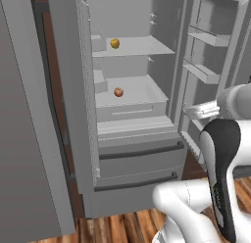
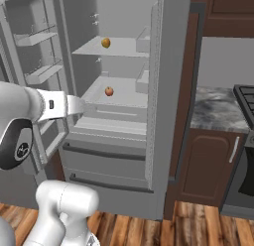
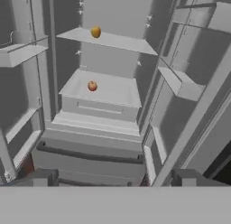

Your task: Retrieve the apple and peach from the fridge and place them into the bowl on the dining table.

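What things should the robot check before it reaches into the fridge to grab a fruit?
1. Fridge doors open: ok, both upper doors stand swung wide and the shelves are in plain sight.
2. Yellow-orange fruit is reachable: ok, it sits alone on the upper shelf.
3. Red fruit is reachable: ok, it sits alone on the lower shelf, above the drawers.
4. Which fruit is the apple and which the peach: cannot tell, both look too small.
5. Gripper is empty and open: ok, nothing sits between the fingertips, which stand apart in the hand view.
6. Gripper is lined up with a fruit: not ok, it sits outside the fridge, well short of both shelves.
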Robot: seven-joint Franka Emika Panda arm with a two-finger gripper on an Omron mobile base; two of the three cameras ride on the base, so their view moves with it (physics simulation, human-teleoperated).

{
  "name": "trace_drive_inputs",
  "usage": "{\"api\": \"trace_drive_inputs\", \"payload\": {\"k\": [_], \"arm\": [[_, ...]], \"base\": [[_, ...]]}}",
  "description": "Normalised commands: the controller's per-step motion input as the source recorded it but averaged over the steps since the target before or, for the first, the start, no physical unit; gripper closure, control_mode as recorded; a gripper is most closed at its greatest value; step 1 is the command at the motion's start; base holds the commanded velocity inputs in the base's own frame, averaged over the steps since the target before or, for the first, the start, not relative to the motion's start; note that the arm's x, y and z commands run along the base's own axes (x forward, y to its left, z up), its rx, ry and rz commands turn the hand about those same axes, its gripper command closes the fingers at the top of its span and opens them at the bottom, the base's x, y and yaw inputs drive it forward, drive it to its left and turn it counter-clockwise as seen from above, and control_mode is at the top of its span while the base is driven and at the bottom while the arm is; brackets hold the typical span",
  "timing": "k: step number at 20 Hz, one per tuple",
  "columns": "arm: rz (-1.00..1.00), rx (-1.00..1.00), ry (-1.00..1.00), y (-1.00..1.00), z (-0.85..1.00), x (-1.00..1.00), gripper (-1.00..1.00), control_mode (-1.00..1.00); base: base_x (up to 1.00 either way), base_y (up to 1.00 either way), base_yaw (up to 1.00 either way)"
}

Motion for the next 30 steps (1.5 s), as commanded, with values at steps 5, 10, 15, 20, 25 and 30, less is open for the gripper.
{"api": "trace_drive_inputs", "payload": {"k": [5,10,15,20,25,30], "arm": [[0.01,0.26,0.02,0.06,-0.05,-0.24,-1.00,-1.00],[0.00,0.04,-0.04,-0.13,-0.07,-0.27,-1.00,-1.00],[0.00,0.00,0.00,-0.01,-0.01,-0.16,-1.00,-1.00],[0.02,0.00,-0.02,-0.01,0.00,-0.16,-1.00,-1.00],[0.00,0.00,-0.01,0.00,0.00,-0.04,-1.00,-1.00],[0.01,0.00,0.00,0.00,0.00,-0.02,-1.00,-1.00]], "base": [[0.00,0.00,0.00],[0.00,0.00,0.00],[0.00,0.00,0.00],[0.00,0.00,0.00],[0.00,0.00,0.00],[0.00,0.00,0.00]]}}
